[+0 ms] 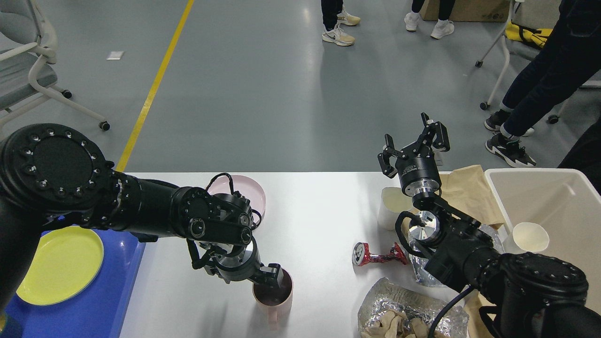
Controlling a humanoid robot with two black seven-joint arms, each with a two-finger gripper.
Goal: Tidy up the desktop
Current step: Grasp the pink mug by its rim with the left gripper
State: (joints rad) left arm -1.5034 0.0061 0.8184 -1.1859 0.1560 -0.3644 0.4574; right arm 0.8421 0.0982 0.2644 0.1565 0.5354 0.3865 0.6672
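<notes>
The fingers of the left gripper [272, 278] are at the far-left rim of the pink mug [273, 295]. One finger seems to reach inside the mouth of the mug, but the other finger is hidden behind the wrist, so it is not possible to tell whether the jaws are apart or already pressed on the wall.

The mug stands upright on the near part of the desktop [319, 220], its long axis vertical, and its handle points toward the near edge, away from the fingers. So the mug lies directly under and just near of the fingertips, and the left arm is clearly the nearer one for it.

The right gripper [413, 143] hangs high above the far right side, its two fingers spread wide and holding nothing, well apart from the mug.

Further out, a pink plate [244, 192] lies behind the left arm. At the left, a blue tray [112, 291] carries a yellow plate [58, 263]. At the right lie a crushed can [375, 256], crumpled foil [408, 310], and a beige bin [554, 197].
</notes>
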